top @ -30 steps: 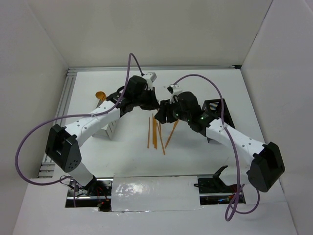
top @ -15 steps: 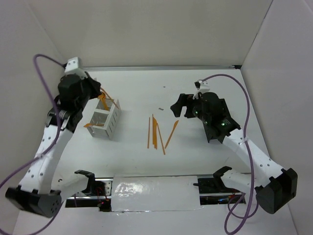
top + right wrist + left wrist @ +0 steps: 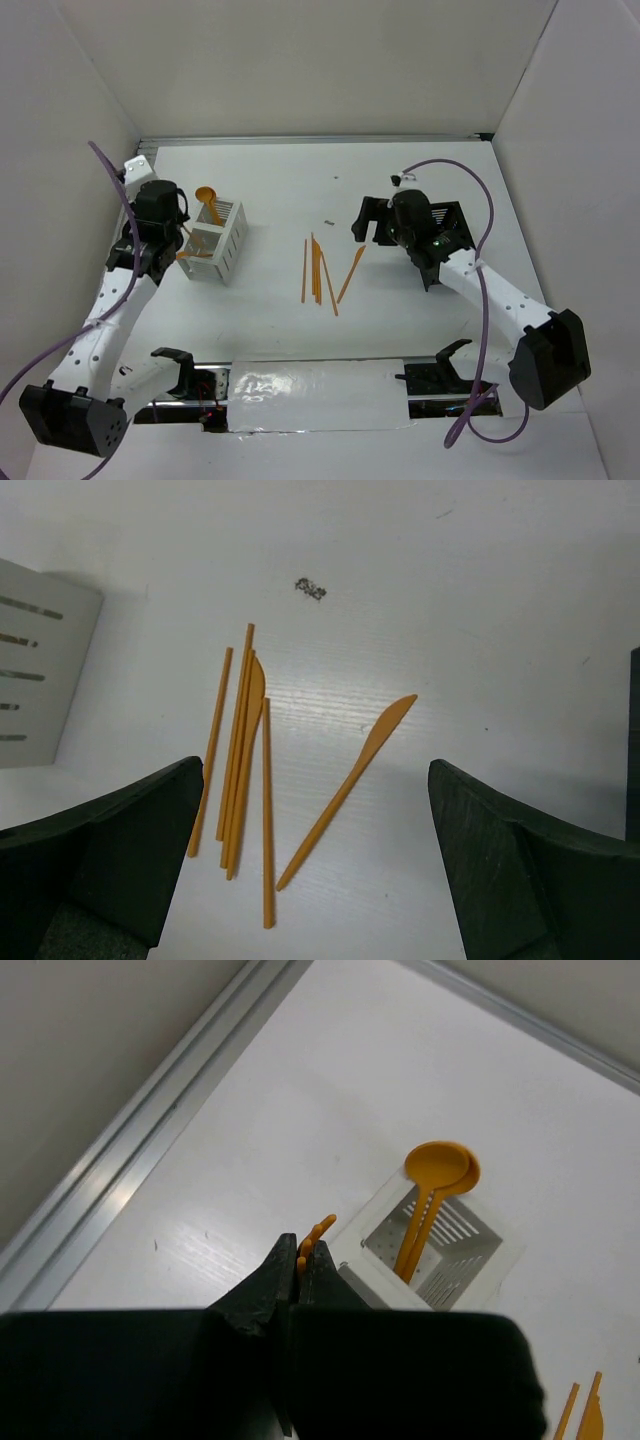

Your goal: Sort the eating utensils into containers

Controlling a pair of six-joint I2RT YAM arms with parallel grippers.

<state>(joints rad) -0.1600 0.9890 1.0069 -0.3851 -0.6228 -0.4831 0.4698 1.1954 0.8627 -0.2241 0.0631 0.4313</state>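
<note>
While pinching a thin orange utensil [image 3: 316, 1232], left gripper [image 3: 295, 1262] pressed together just left of white caddy [image 3: 228, 246], spoon [image 3: 440, 1167] standing inside, loose sticks [image 3: 240, 750] and knife [image 3: 350, 780] mid-table, right gripper [image 3: 366, 220] spread wide, empty, beside black caddy [image 3: 452, 222].

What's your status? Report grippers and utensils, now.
Left gripper shut on orange utensil beside white caddy, spoon inside. Right gripper open above knife and sticks on table. Nothing blocking.
</note>
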